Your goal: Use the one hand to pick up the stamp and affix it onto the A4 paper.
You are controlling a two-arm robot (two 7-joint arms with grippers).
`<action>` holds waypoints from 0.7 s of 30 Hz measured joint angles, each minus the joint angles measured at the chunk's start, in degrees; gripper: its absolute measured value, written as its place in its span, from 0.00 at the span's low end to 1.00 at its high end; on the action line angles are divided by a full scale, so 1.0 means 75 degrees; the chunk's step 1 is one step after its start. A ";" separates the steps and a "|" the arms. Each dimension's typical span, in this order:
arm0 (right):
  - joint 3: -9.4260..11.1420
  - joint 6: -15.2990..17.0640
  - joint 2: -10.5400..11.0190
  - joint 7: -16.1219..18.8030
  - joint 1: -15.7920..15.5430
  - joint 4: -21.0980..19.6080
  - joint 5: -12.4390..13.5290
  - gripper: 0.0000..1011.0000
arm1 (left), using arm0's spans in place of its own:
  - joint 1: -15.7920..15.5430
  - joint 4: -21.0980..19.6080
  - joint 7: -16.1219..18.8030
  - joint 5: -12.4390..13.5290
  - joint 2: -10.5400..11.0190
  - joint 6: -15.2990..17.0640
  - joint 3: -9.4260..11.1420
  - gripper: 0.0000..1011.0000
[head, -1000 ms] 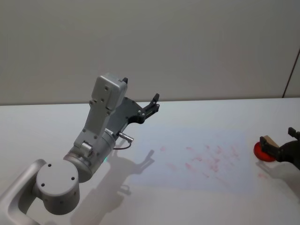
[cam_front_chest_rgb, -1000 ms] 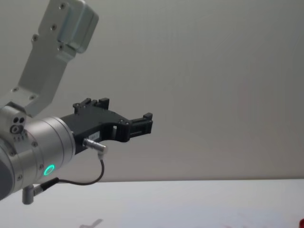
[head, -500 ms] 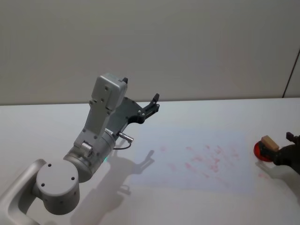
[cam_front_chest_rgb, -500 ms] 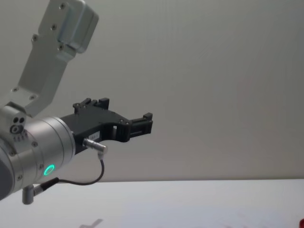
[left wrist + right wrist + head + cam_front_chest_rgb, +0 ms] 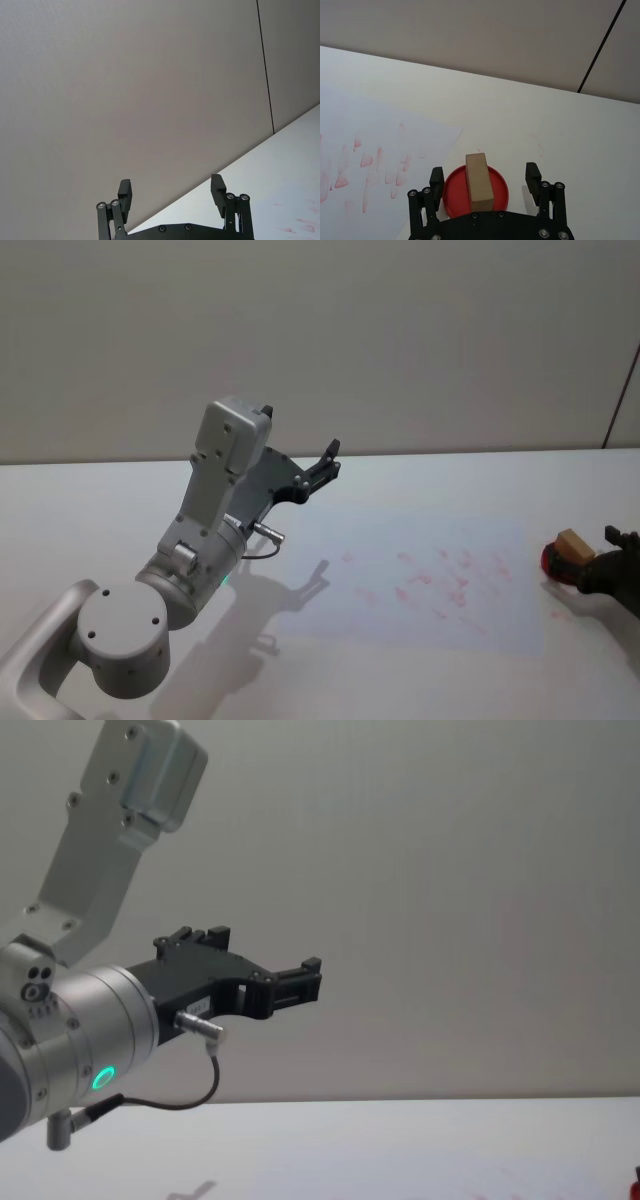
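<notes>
The stamp, a small wooden block, stands on a round red ink pad just past the right edge of the A4 paper, which carries many faint red prints. My right gripper, the hand, sits at the table's right edge right behind the stamp. In the right wrist view the stamp stands on the pad between the open fingers of the right gripper, with a gap on each side. The paper lies beyond.
My left arm is parked, raised over the table's left side, with its left gripper open in the air, also seen as the left gripper and the left gripper. White table runs back to a plain wall.
My right gripper has come down around the stamp, which now stands between its open fingers. The stamp stays on the red pad. The left arm has not moved.
</notes>
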 joint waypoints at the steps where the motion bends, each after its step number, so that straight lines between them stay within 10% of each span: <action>1: -0.0007 0.0012 -0.0011 -0.0003 0.0017 0.0018 -0.0009 0.99 | 0.0000 0.0000 0.0000 0.0000 0.0000 0.0000 0.0000 0.99; 21: -0.0102 0.0139 -0.0148 -0.0035 0.0184 0.0203 -0.0163 0.50 | 0.0000 0.0000 0.0000 0.0000 0.0000 0.0000 0.0000 0.99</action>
